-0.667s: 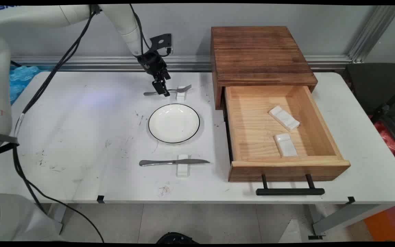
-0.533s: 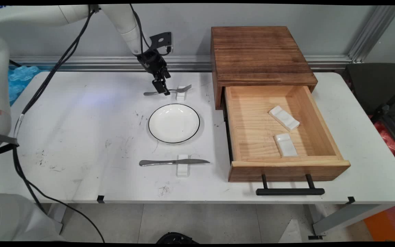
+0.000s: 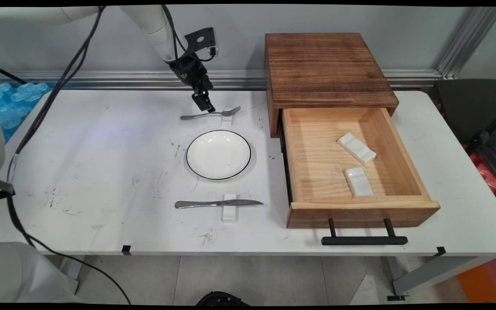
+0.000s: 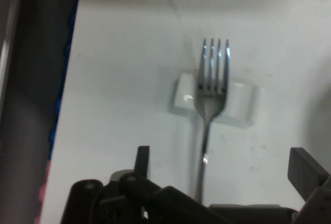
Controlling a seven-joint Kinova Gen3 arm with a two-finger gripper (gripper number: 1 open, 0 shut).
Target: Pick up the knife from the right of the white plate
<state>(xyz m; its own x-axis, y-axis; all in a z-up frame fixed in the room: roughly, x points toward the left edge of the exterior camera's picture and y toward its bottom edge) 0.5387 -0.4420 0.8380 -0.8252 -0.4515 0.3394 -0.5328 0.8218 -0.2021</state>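
Note:
A metal fork (image 3: 210,114) lies on the table behind the plate, its tines resting on a small white rest (image 3: 227,119). My gripper (image 3: 203,103) hangs just above the fork's handle, clear of it. In the hand view the fork (image 4: 213,87) runs up the middle onto the white rest (image 4: 240,102), and my gripper (image 4: 222,167) is open, one finger on each side of the handle with nothing held. A white plate (image 3: 218,154) with a dark rim sits in front of the fork.
A knife (image 3: 213,203) lies on another white rest (image 3: 230,211) near the front edge. To the right stands a wooden cabinet (image 3: 325,69) with its drawer (image 3: 362,212) pulled out; two white rests (image 3: 357,147) (image 3: 358,181) lie inside.
My gripper has risen a little from the fork's handle and drawn back toward the wall. The fork stays on its rest.

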